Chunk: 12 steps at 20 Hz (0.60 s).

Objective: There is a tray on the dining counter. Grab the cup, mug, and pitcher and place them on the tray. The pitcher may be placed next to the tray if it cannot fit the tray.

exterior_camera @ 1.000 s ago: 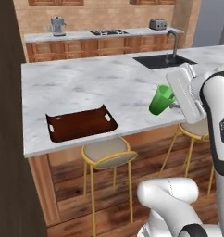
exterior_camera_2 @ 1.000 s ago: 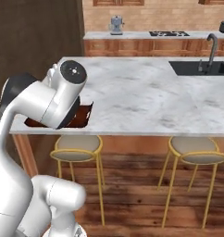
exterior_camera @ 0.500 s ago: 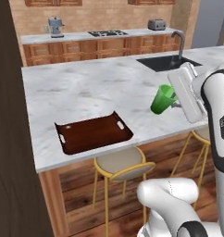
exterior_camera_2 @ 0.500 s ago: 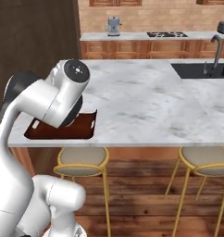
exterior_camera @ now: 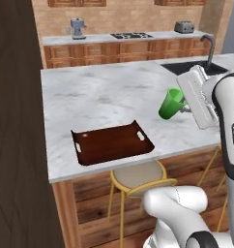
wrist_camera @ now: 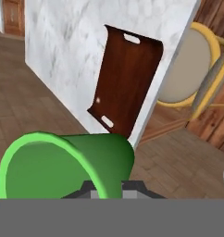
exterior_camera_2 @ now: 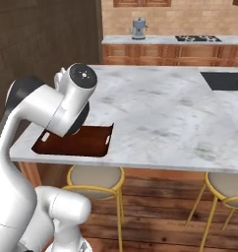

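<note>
Gripper [exterior_camera: 182,107] pinching the cup [exterior_camera: 171,103], its fingers pressed close on the cup's wall near the rim. In the hand view the cup [wrist_camera: 67,164] lies on its side, its wide mouth turned to the left edge of the picture. It is a bright green tapered tumbler, smooth and matt, with a lighter green ring at the lip, a darker hollow inside and no handle. In the left base view it hangs tilted in the air, mouth up and away from the tray [exterior_camera: 90,156], well apart from it on its sink side, and clear of the dining counter [exterior_camera: 99,97] below.

The tray is a dark brown rectangle of glossy, wood-like finish, with a low raised rim that curls up at the two short ends, each end cut by a small white slot handle. It rests flat near the front edge of the counter and holds nothing. In the hand view the tray [wrist_camera: 127,78] shows beyond the cup, and in the right base view the tray [exterior_camera_2: 91,142] is half hidden by the arm.

The counter top is pale grey-white veined marble, long and flat, on a base of reddish wooden planks. Under the tray's edge of the counter stands a stool [exterior_camera: 138,177] with a round beige seat and thin yellow metal frame
</note>
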Available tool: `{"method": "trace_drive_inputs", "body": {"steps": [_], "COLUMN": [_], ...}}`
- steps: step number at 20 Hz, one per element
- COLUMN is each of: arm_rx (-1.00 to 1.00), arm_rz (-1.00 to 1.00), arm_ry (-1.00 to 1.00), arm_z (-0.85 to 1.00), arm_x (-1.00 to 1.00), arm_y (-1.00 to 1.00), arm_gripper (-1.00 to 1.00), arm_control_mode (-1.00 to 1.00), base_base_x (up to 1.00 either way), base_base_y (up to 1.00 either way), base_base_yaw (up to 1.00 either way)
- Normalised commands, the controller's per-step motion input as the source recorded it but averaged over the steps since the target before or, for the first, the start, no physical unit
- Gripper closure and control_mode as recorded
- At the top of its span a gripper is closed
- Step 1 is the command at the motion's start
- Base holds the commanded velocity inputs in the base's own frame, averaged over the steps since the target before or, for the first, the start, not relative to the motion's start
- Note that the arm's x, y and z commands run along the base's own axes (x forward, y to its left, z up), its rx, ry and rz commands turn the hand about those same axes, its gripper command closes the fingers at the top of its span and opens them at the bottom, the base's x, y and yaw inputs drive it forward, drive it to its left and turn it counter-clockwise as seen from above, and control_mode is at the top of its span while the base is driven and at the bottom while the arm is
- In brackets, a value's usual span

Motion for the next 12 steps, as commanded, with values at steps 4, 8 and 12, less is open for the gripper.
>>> {"method": "trace_drive_inputs", "body": {"steps": [4, 8, 12], "arm_rx": [0.0, 0.0, 0.0], "arm_rz": [0.0, 0.0, 0.0], "arm_ry": [0.0, 0.0, 0.0], "arm_z": [0.0, 0.0, 0.0], "arm_x": [0.0, 0.0, 0.0], "arm_y": [0.0, 0.0, 0.0], "arm_gripper": [1.0, 1.0, 1.0], "arm_control_mode": [1.0, 1.0, 1.0], "base_base_x": [0.33, 0.42, 0.44], "base_base_y": [0.48, 0.53, 0.37], "base_base_yaw": [0.18, 0.1, 0.05]}}
